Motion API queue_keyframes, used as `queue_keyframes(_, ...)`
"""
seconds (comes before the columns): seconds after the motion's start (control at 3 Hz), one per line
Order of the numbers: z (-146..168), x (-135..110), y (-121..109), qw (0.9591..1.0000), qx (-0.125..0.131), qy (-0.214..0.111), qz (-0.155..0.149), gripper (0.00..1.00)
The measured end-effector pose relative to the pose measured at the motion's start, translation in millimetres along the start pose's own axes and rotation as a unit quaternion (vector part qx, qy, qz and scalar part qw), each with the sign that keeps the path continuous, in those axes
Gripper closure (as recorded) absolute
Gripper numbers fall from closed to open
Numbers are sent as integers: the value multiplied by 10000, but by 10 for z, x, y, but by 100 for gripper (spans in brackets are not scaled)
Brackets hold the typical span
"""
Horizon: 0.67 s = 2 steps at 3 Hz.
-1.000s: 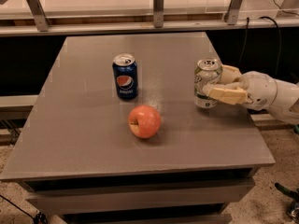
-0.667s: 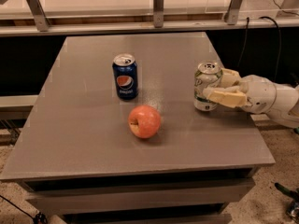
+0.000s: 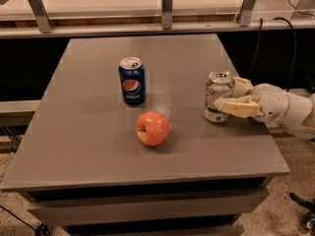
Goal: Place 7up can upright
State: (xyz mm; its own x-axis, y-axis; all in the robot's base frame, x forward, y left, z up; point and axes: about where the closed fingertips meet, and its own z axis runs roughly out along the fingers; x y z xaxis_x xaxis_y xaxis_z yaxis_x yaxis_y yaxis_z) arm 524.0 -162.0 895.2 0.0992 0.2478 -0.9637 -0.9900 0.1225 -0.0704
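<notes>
**Can upright by the right edge**

The 7up can (image 3: 217,90) stands upright near the surface's (image 3: 83,136) right edge. The tool (image 3: 227,96) reaches in from the right, its fingers (image 3: 237,107) opening around the can. An apple (image 3: 152,128) lies mid-surface, with a Pepsi can (image 3: 132,80) behind it.

We count one table (image 3: 88,146) bearing two cans, a 7up can (image 3: 215,113) at right and a Pepsi can (image 3: 132,80) left of it, one apple (image 3: 152,128) nearer, and one gripper (image 3: 227,95) at right, opening around the 7up can.
</notes>
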Motion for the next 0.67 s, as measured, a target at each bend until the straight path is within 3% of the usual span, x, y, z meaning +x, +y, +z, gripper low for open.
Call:
queue_keyframes(0.33, -5, 9, 11, 10000, 11, -32, 6, 13)
queue_keyframes(0.67, -23, 6, 26, 10000, 26, -19, 1, 0)
